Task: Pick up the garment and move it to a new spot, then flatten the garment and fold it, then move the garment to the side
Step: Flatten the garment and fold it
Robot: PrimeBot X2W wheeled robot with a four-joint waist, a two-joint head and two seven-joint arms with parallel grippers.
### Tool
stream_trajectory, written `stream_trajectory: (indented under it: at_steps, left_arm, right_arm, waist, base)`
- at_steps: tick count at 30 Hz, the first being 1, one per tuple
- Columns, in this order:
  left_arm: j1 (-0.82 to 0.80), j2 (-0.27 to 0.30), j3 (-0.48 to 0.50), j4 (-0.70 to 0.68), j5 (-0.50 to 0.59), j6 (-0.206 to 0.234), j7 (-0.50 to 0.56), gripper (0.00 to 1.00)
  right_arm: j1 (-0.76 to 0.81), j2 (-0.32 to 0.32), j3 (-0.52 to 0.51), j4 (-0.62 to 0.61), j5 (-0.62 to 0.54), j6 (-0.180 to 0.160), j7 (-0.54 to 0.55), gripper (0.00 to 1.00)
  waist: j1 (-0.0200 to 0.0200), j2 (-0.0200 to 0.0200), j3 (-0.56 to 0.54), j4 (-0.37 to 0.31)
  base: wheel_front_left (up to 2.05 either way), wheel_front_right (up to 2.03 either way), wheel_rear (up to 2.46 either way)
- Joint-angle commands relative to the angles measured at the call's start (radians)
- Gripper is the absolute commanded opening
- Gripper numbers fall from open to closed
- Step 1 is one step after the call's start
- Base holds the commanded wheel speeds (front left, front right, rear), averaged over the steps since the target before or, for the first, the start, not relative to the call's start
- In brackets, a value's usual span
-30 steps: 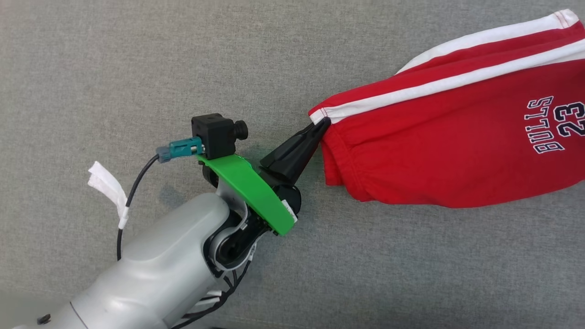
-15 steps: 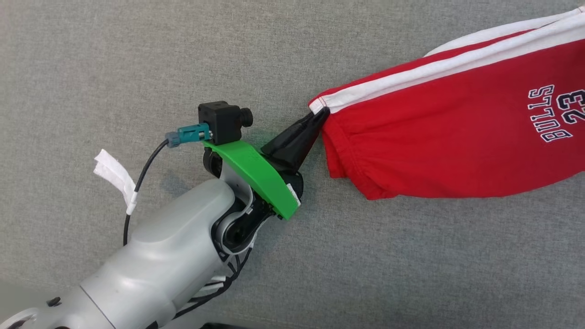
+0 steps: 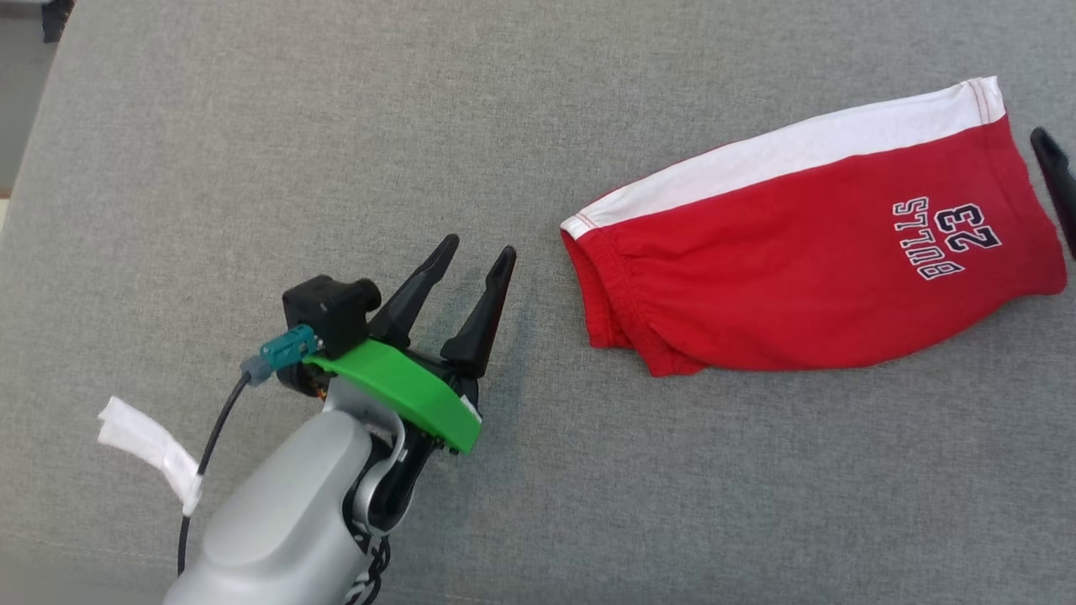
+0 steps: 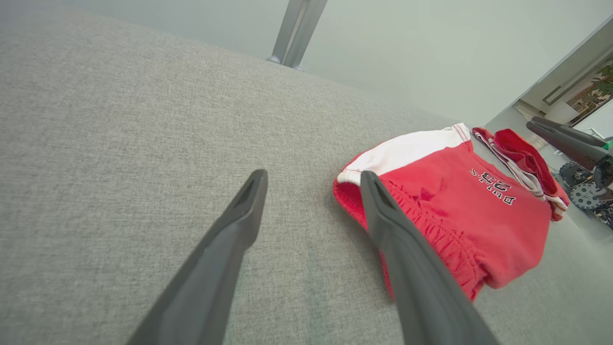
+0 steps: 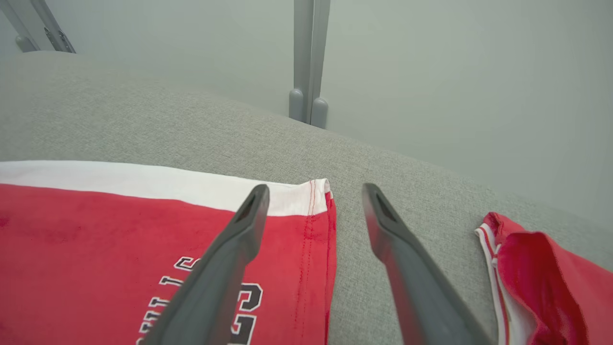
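Observation:
The garment [image 3: 807, 260] is a pair of red shorts with a white side band and "BULLS 23" print, lying folded and flat on the grey fabric surface [image 3: 588, 101]. My left gripper [image 3: 479, 245] is open and empty, a short way left of the waistband end [image 4: 354, 191]. In the left wrist view the left gripper [image 4: 313, 175] has only bare fabric between its fingers. My right gripper [image 5: 316, 188] is open above the hem corner [image 5: 316, 201], holding nothing. One of its dark fingers [image 3: 1055, 176] shows at the right edge of the head view.
A second red and white piece of clothing [image 5: 541, 282] lies crumpled just beyond the hem end, also seen past the shorts [image 4: 522, 158]. A grey metal post [image 5: 309, 57] stands behind the surface's far edge. Bare grey fabric lies left of the shorts and in front of them.
Both grippers have opened and let go of the garment, which now lies flat. My left gripper has drawn back from the waistband corner. The head camera has also shifted.

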Motion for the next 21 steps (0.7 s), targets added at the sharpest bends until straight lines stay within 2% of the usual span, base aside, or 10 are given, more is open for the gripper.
stream_trajectory:
  at_steps: [1,4,9,14,18,21]
  left_arm:
    - [0.056,-0.004,0.040,-0.031,0.079,0.027,-0.002,1.00]
    - [0.183,-0.021,0.148,-0.128,0.254,0.087,-0.002,1.00]
    - [0.351,-0.070,0.259,-0.268,0.464,0.133,-0.001,1.00]
    - [0.455,-0.115,0.313,-0.342,0.626,0.134,-0.001,1.00]
    - [0.496,-0.145,0.329,-0.357,0.704,0.114,-0.001,1.00]
    - [0.506,-0.169,0.330,-0.357,0.732,0.097,-0.001,1.00]
  right_arm:
    - [0.042,0.017,-0.014,-0.001,0.009,-0.001,-0.013,1.00]
    - [0.122,0.056,-0.053,-0.008,0.014,-0.001,-0.024,1.00]
    - [0.220,0.128,-0.120,-0.005,-0.014,-0.001,-0.010,1.00]
    - [0.245,0.196,-0.194,0.021,-0.062,-0.001,0.037,1.00]
    - [0.190,0.238,-0.235,0.074,-0.103,-0.001,0.112,1.00]
    - [0.151,0.244,-0.273,0.139,-0.136,-0.001,0.166,1.00]
  waist:
    - [0.0000,0.0000,-0.069,-0.024]
    - [0.0000,0.0000,-0.101,-0.026]
    - [0.0000,0.0000,-0.136,-0.010]
    - [0.0000,0.0000,-0.153,0.031]
    - [0.0000,0.0000,-0.141,0.071]
    - [0.0000,0.0000,-0.120,0.113]
  base:
    - [0.00,0.00,0.00]
    - [0.00,0.00,0.00]
    - [0.00,0.00,0.00]
    - [0.00,0.00,0.00]
    - [0.00,0.00,0.00]
    - [0.00,0.00,0.00]
